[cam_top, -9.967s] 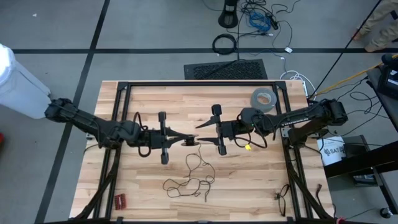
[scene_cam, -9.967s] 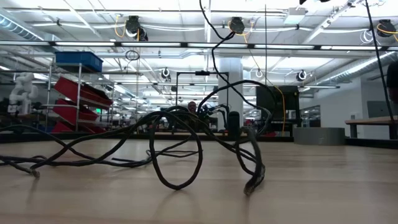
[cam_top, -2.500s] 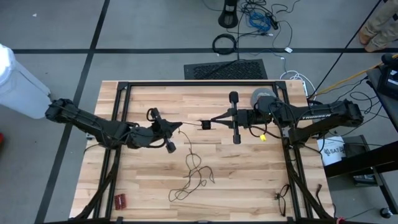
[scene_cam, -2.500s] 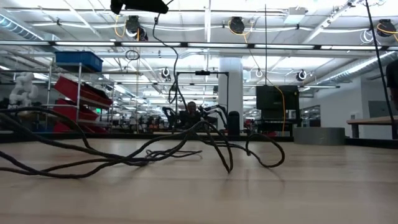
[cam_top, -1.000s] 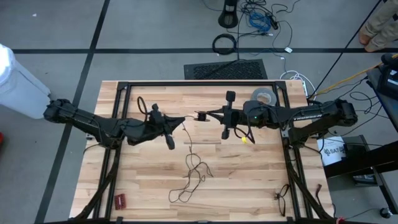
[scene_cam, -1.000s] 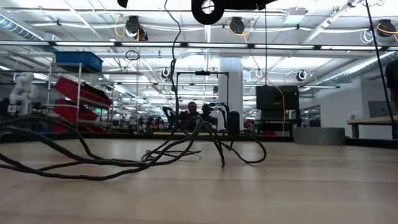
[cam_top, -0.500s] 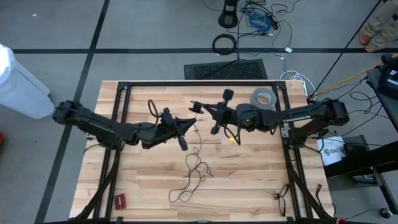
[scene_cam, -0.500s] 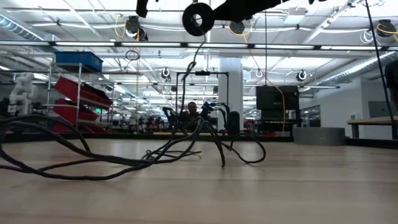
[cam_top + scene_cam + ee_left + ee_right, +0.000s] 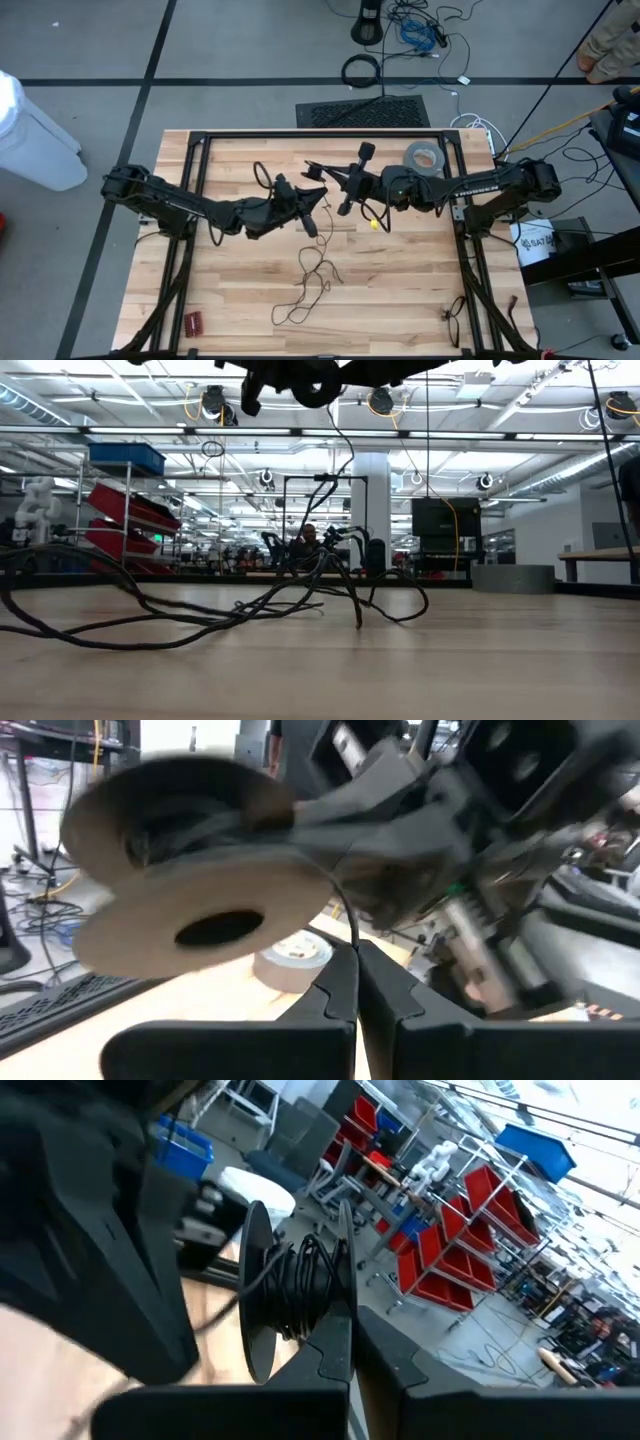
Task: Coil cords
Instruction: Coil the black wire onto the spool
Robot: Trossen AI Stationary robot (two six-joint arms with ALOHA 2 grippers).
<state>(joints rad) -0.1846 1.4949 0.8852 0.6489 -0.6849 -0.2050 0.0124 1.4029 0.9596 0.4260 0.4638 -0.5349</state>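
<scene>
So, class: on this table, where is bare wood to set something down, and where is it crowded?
Bare: the table patch right of the loose cord, and the strip near the red item. Crowded: the middle, where left gripper and right gripper meet.

Pale planked wooden table (image 9: 400, 290) looks matt, thin black wire (image 9: 312, 283) rubbery, round spool (image 9: 200, 910) like plain brown cardboard.

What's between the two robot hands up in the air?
A small spool wound with thin black cord. The right gripper holds it, and the left gripper, shut on the cord, sits right beside it. Both wrist views show it.
</scene>
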